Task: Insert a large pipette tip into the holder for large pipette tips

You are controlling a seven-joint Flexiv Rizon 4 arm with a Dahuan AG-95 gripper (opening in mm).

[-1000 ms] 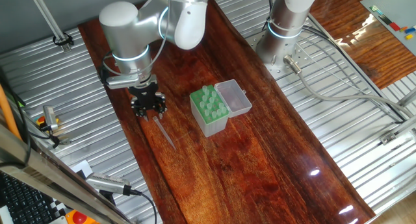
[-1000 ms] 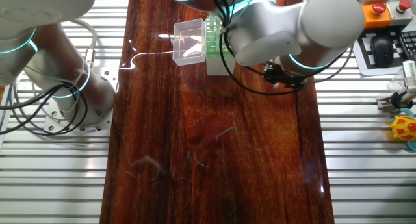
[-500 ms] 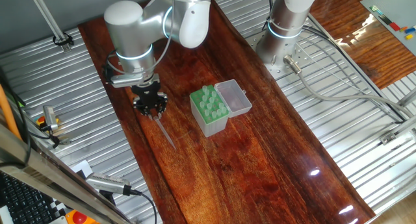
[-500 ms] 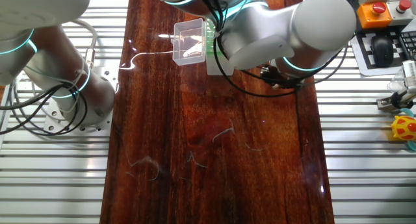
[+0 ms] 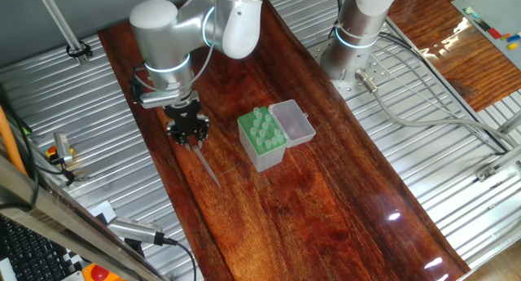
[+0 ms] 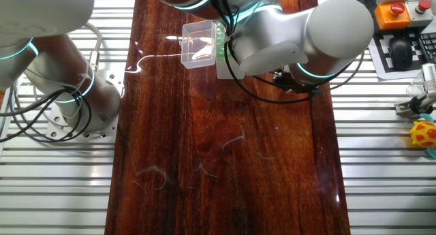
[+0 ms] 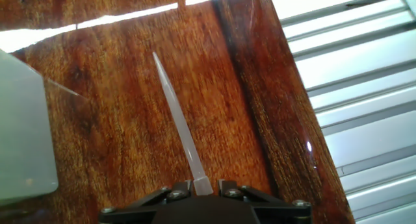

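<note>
With the tip's wide end between its fingers, the tool [image 7: 207, 187] is not yet clamped on it, the tip lying on the counter [image 5: 326, 191]. Close, lift straight, then centre over a hole in the holder [image 5: 261, 138] nearby.

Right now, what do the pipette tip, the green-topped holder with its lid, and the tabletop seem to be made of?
The large pipette tip looks like translucent whitish plastic, smooth: the wood grain shows faintly through it. The holder seems pale translucent plastic with a green top; its lid looks like clear plastic, since the table shows through. The tabletop appears to be dark reddish wood or veneer with a glossy finish: visible grain and bright reflections.
</note>
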